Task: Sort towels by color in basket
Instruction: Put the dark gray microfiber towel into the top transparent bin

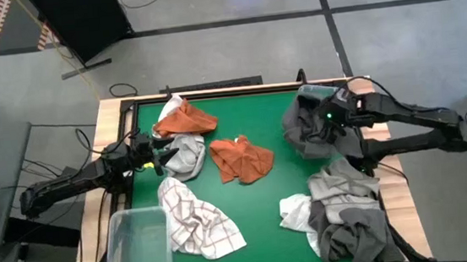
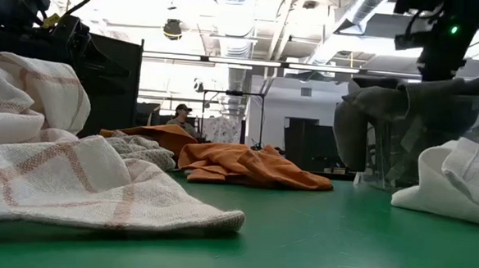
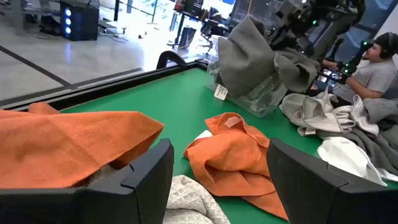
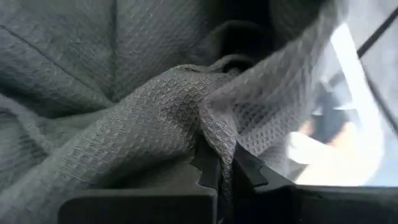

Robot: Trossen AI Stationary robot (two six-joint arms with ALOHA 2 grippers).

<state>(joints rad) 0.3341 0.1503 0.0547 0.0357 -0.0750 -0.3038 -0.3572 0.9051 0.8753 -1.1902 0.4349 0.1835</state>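
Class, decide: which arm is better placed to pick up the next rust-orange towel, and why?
Left. The left gripper is open beside the orange towel at the table's back left, while the right gripper is shut on a grey towel over the clear bin.

On the green table [image 1: 274, 212], two orange towels [image 1: 242, 158] lie mid-table, a checked towel [image 1: 197, 221] beside a clear bin [image 1: 136, 245] (front left), and grey towels [image 1: 348, 214] heaped right. The right gripper [image 1: 325, 116] sits over a dark grey towel [image 1: 303, 129].
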